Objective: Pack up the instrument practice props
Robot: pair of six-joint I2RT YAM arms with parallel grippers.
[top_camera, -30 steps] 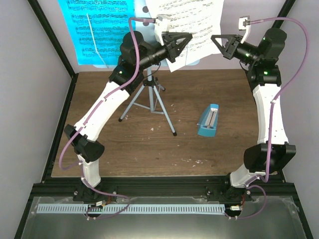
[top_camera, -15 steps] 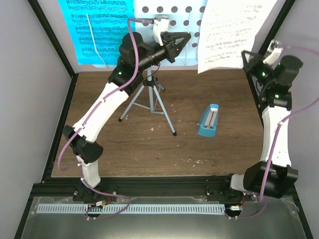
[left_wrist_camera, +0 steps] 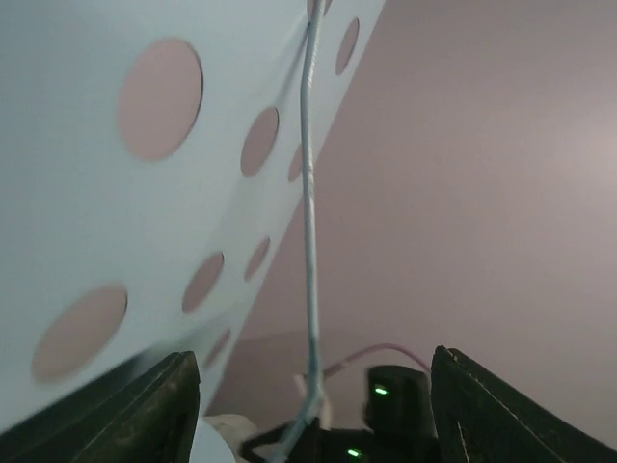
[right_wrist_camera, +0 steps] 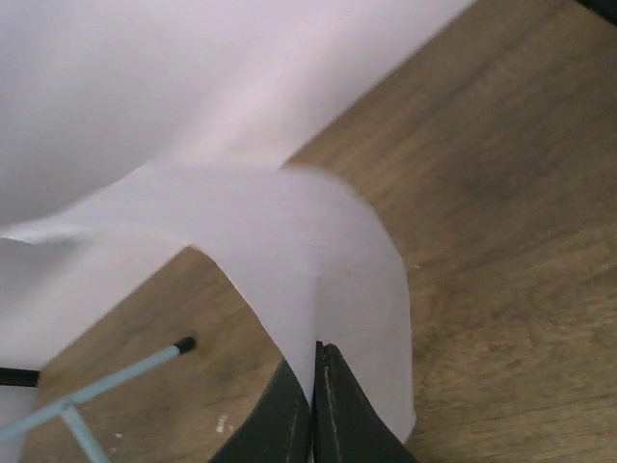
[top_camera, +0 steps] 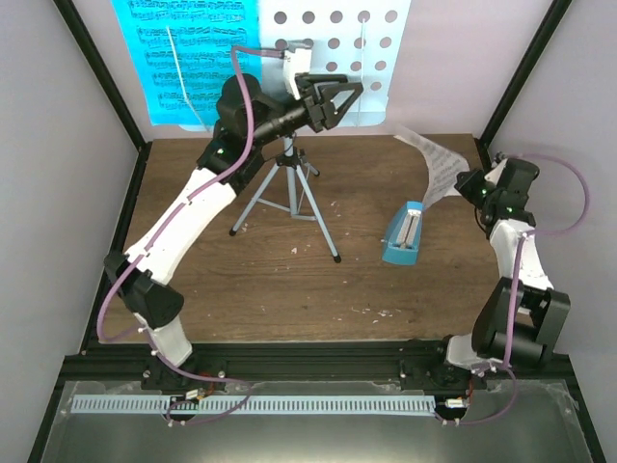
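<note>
Lowered white sheet point(top_camera: 437, 162) pinched in right tool point(right_wrist_camera: 314, 359).

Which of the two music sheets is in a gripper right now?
The white sheet, pinched in the right gripper on the right. The cyan sheet stands at the back left, with no gripper on it.

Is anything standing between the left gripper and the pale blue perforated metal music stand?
Nothing visible does. The open left gripper faces the pale blue perforated metal music stand, only the stand's own thin wire crossing the plate. The white music sheet is off to the side, pinched in the right gripper.
</note>
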